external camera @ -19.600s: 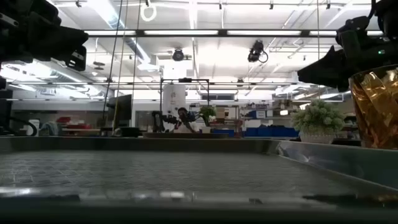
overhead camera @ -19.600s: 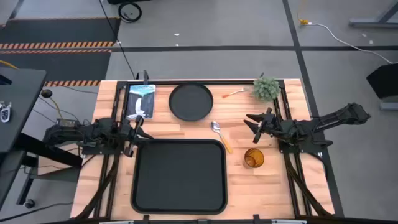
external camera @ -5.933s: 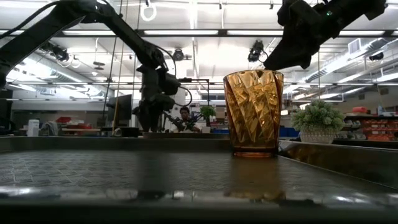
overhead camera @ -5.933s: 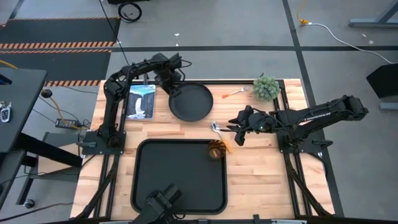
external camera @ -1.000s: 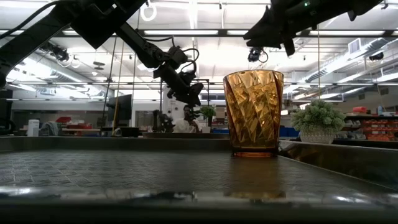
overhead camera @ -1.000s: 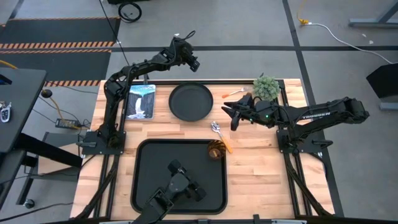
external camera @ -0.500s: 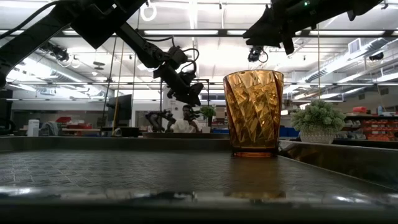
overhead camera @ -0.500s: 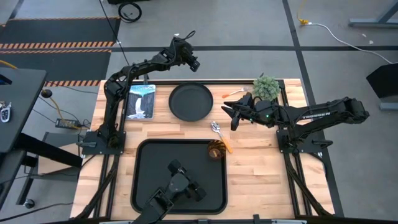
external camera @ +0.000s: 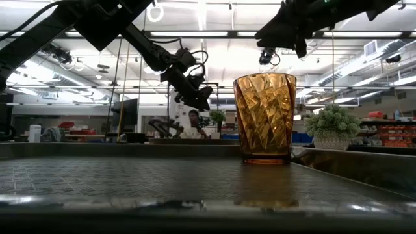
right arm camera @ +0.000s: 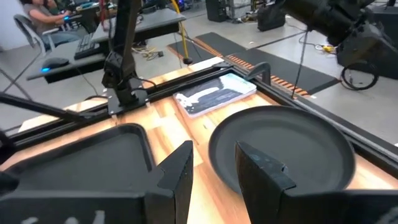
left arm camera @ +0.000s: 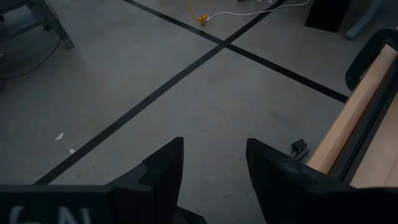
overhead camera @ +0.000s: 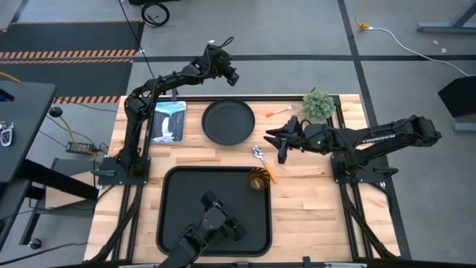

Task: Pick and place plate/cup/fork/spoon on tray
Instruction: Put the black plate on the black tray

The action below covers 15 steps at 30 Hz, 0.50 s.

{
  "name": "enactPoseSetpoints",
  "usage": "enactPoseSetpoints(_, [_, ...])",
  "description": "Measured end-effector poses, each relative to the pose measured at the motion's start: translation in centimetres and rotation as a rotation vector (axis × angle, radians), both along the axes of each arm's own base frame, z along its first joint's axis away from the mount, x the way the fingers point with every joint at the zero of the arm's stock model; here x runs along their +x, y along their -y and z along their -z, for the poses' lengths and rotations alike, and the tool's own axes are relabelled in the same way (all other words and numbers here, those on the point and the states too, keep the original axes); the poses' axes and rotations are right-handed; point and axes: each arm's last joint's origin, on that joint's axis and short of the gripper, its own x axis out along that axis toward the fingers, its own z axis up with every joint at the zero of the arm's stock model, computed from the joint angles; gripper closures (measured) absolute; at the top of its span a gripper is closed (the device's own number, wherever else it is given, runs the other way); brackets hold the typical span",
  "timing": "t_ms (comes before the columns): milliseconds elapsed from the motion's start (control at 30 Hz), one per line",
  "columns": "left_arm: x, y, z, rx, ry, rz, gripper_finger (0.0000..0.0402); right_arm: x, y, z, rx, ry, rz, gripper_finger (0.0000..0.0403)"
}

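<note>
The round black plate (overhead camera: 228, 121) lies flat on the wooden table beyond the black tray (overhead camera: 186, 193). The amber cup (overhead camera: 258, 179) stands upright in the tray's far right corner. The spoon (overhead camera: 262, 158) lies on the wood just beyond the cup, and the fork (overhead camera: 280, 112) lies near the far edge. My right gripper (overhead camera: 276, 145) hovers open above the table right of the plate, close to the spoon's bowl. My left gripper (overhead camera: 231, 74) is open and raised out past the table's far edge, over the floor.
A small potted plant (overhead camera: 318, 104) stands at the far right corner. A printed card (overhead camera: 168, 120) lies left of the plate. A dark robot arm (overhead camera: 212, 227) reaches in over the tray from the near edge. Black rails run along both sides of the table.
My right gripper has shifted a little toward the table's near edge, closer to the spoon. Its fingers stay apart.
</note>
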Motion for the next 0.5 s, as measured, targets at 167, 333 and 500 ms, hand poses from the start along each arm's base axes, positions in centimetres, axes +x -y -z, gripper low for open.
enactPoseSetpoints(167, [0.00,0.00,0.00,0.000,0.000,0.000,0.0218,-0.06,-0.48,0.24,-0.027,-0.035,-0.027,0.0277])
enactPoseSetpoints(333, [-0.01,-0.01,0.00,0.000,0.000,0.000,0.0218,-0.10,-0.39,0.21,-0.138,-0.072,-0.005,0.0277])
enactPoseSetpoints(500, [-0.01,-0.01,0.00,0.000,0.000,0.000,0.0218,-0.15,0.08,0.01,-0.279,-0.112,0.054,0.0277])
